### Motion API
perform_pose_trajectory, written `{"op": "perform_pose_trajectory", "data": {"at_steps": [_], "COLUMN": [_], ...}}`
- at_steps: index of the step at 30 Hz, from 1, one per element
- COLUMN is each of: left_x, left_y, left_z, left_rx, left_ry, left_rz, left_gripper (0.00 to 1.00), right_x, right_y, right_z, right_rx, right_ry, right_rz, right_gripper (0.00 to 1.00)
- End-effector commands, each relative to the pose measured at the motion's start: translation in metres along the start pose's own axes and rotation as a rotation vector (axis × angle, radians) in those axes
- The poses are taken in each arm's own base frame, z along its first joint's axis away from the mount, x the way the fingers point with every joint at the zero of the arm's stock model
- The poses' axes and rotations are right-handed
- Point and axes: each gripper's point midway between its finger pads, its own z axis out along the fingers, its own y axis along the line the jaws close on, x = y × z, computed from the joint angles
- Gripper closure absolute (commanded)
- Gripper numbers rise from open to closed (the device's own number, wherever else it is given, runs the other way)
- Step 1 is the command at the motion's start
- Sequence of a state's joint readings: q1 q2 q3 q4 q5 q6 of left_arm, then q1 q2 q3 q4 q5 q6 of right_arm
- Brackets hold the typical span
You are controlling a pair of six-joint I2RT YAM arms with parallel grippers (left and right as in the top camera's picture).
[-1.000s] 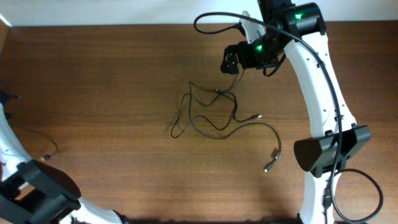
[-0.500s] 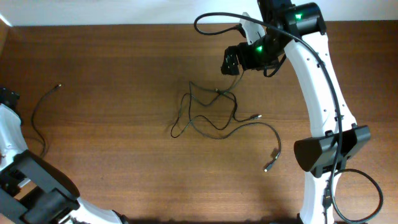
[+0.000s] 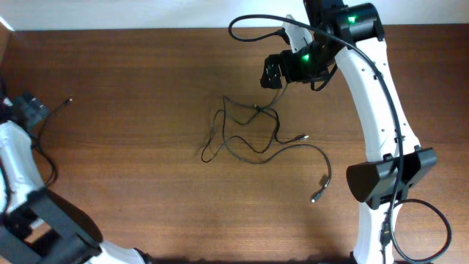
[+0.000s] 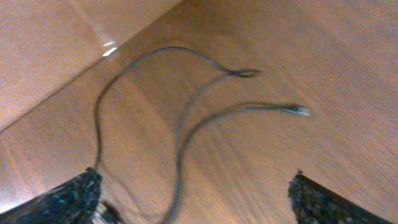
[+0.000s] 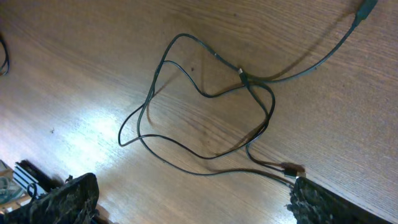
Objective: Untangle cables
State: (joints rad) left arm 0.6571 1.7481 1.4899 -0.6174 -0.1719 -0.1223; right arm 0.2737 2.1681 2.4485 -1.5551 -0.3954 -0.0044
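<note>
The cables (image 3: 256, 108) lie in a loose tangle in the middle of the table (image 3: 132, 66), near the right gripper (image 3: 272, 73). One separate cable (image 4: 249, 108) lies at the left edge by the left gripper (image 3: 28, 110). The right wrist and overhead views both show the crossing loops clearly. On both grippers the fingers are wide apart and grasp nothing.

The table (image 3: 132, 88) is showing warm brown wood grain; the cables (image 3: 253, 139) are showing black against it; the right arm (image 3: 381, 110) is showing white with black joints; a green light (image 3: 302, 56) is glowing on it; the right gripper (image 3: 270, 75) is showing black.
</note>
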Motion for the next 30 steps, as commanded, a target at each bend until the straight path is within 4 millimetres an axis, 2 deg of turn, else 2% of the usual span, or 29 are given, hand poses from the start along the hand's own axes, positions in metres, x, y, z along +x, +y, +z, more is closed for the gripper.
{"op": "perform_pose_trajectory", "data": {"at_steps": [1, 3, 4, 5, 7, 8, 10, 11, 13, 15, 20, 22, 23, 26, 30], "left_x": [-0.033, -0.026, -0.013, 0.001, 0.036, 0.068, 0.102, 0.129, 0.173, 0.199, 0.246, 0.266, 0.276, 0.293, 0.306], "left_y": [-0.077, -0.124, -0.156, -0.181, -0.226, -0.259, -0.287, -0.305, -0.325, -0.336, -0.352, -0.359, -0.361, -0.363, -0.364], "left_z": [-0.113, -0.169, -0.199, -0.217, -0.240, -0.252, -0.259, -0.262, -0.259, -0.251, -0.218, -0.212, -0.202, -0.182, -0.163], "left_rx": [0.290, 0.412, 0.494, 0.556, 0.660, 0.729, 0.783, 0.810, 0.825, 0.821, 0.803, 0.837, 0.815, 0.770, 0.720], "left_ry": [-0.218, -0.294, -0.318, -0.320, -0.290, -0.249, -0.198, -0.154, -0.068, -0.008, 0.164, 0.254, 0.316, 0.381, 0.423], "left_rz": [0.163, 0.249, 0.309, 0.360, 0.463, 0.550, 0.635, 0.698, 0.799, 0.855, 0.877, 0.858, 0.802, 0.791, 0.767], "left_gripper": [0.01, 0.01, 0.00, 0.00, 0.01, 0.01, 0.01, 0.01, 0.01, 0.01, 0.01, 0.13, 0.25, 0.36, 0.43], "right_x": [-0.003, -0.007, -0.007, -0.005, 0.007, 0.018, 0.031, 0.041, 0.049, 0.049, 0.048, 0.048, 0.048, 0.049, 0.052], "right_y": [0.006, 0.007, 0.005, 0.002, -0.012, -0.026, -0.046, -0.061, -0.075, -0.075, -0.073, -0.073, -0.074, -0.077, -0.080], "right_z": [-0.025, -0.053, -0.075, -0.093, -0.132, -0.155, -0.174, -0.181, -0.183, -0.182, -0.180, -0.180, -0.179, -0.172, -0.164], "right_rx": [-0.011, -0.001, 0.010, 0.021, 0.056, 0.082, 0.112, 0.129, 0.140, 0.141, 0.139, 0.138, 0.138, 0.133, 0.127], "right_ry": [-0.061, -0.132, -0.183, -0.220, -0.287, -0.317, -0.337, -0.330, -0.317, -0.312, -0.307, -0.306, -0.303, -0.281, -0.251], "right_rz": [-0.029, -0.037, -0.035, -0.028, 0.014, 0.060, 0.124, 0.172, 0.221, 0.212, 0.197, 0.198, 0.199, 0.209, 0.220], "right_gripper": [0.01, 0.03, 0.03, 0.03, 0.03, 0.02, 0.00, 0.00, 0.00, 0.00, 0.00, 0.00, 0.00, 0.00, 0.01]}}
